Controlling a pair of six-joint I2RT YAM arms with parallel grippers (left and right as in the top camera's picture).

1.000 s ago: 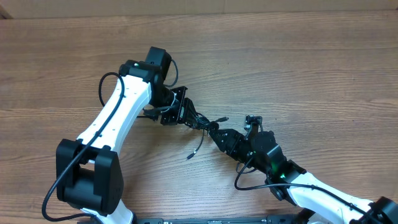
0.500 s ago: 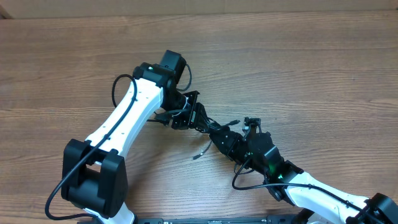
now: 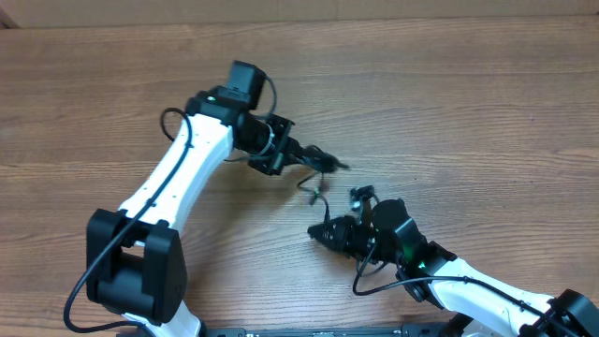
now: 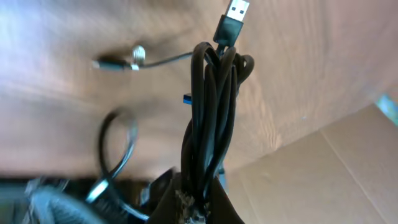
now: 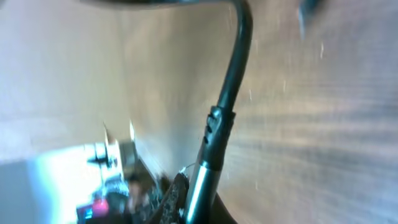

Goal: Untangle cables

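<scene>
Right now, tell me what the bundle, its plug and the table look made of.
Bundle: likely black rubber or plastic sheathing, smooth, with faint glossy streaks along the strands.
Plug: silvery bare metal shell, black moulded plastic grip behind it.
Table: wood or wood-look laminate, matte; brown grain lines run across it.

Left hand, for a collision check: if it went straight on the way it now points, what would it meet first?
Beyond the cable bundle clamped in the left hand, only bare table seems to lie ahead; the right hand sits off that line. Height is unclear.
</scene>
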